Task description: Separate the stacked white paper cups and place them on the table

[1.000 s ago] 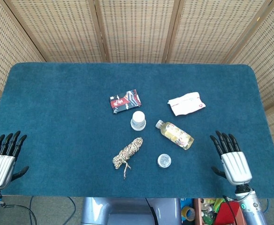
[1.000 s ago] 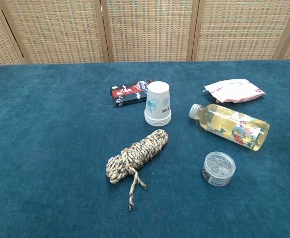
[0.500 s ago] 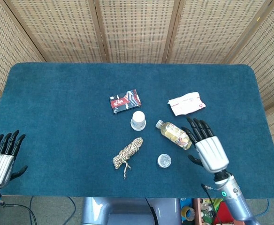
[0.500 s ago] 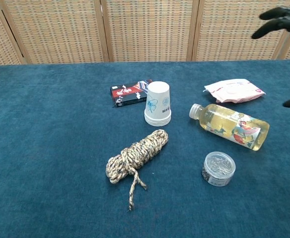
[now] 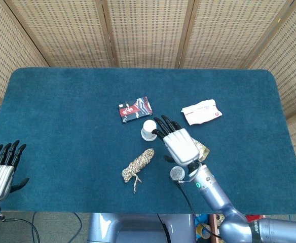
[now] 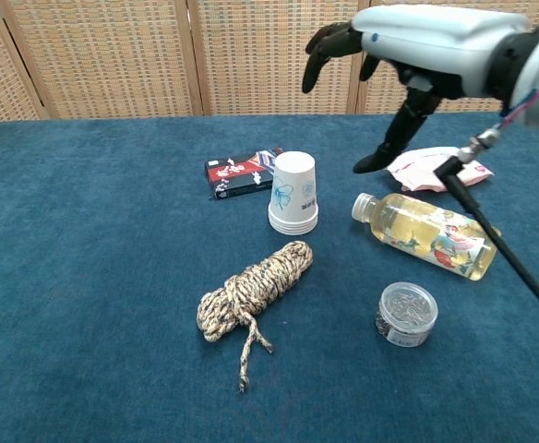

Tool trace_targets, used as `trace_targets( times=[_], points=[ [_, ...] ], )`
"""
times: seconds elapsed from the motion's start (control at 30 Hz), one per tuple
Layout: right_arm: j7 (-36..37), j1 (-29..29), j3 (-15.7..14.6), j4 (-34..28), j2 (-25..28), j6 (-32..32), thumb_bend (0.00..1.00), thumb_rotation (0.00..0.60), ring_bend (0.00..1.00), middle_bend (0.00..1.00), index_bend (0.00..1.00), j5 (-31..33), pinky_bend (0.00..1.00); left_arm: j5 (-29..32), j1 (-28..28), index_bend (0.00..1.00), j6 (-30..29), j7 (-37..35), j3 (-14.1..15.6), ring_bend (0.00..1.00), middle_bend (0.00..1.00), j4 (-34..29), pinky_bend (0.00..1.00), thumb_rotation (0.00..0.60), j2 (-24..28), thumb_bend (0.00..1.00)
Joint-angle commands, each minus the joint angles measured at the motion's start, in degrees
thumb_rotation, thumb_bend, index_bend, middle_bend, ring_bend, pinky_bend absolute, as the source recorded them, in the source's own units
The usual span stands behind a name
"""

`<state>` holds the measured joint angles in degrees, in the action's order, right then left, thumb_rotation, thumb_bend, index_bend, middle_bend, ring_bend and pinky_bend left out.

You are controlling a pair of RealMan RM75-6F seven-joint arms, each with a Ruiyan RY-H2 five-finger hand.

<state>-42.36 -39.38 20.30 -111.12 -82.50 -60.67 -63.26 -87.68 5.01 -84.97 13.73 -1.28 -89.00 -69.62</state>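
A stack of white paper cups (image 6: 293, 193) stands upside down near the table's middle, also seen from above as cups (image 5: 148, 128). My right hand (image 5: 175, 143) hovers above the table just right of the stack, fingers spread, holding nothing; in the chest view this right hand (image 6: 408, 48) is high above the cups. My left hand (image 5: 0, 169) rests open at the table's near left edge, far from the stack.
A coiled rope (image 6: 251, 289) lies in front of the cups. A dark card box (image 6: 241, 173) sits behind them. A yellow bottle (image 6: 428, 234) lies on its side to the right, with a small round tin (image 6: 405, 313) in front and a white wipes pack (image 6: 436, 168) behind.
My right hand has swept left and up from the table's right edge to above the bottle, near the cup stack. The left hand and all objects stay put.
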Motion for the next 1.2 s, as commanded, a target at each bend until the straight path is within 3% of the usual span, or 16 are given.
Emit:
trace_targets(
  times=[0.03,0.4,1.2],
  points=[
    [-3.9,-4.9,2.2,3.3,-3.8,1.8,0.14,0.6,0.02,0.16,0.32,6.3,0.28,0.7,0.3,0.0,0.7,-0.6,-0.2,0.0,0.0,0.6,0.0,0.6,-0.2,0.19],
    [-7.9,-17.1,3.5,16.0,-9.5,5.3,0.19,0.6,0.02,0.15,0.32,20.4,0.29,3.1,1.2,0.0,2.9,-0.8,-0.8,0.0,0.0,2.3,0.0,0.6,-1.1,0.19],
    [-6.6,-27.1,-0.4,29.4,-10.7,9.8,0.2,0.6,0.02,0.15,0.32,33.7,0.28,4.2,1.7,0.0,3.4,1.4,-0.8,0.0,0.0,2.8,0.0,0.6,-1.9,0.19]
  ],
)
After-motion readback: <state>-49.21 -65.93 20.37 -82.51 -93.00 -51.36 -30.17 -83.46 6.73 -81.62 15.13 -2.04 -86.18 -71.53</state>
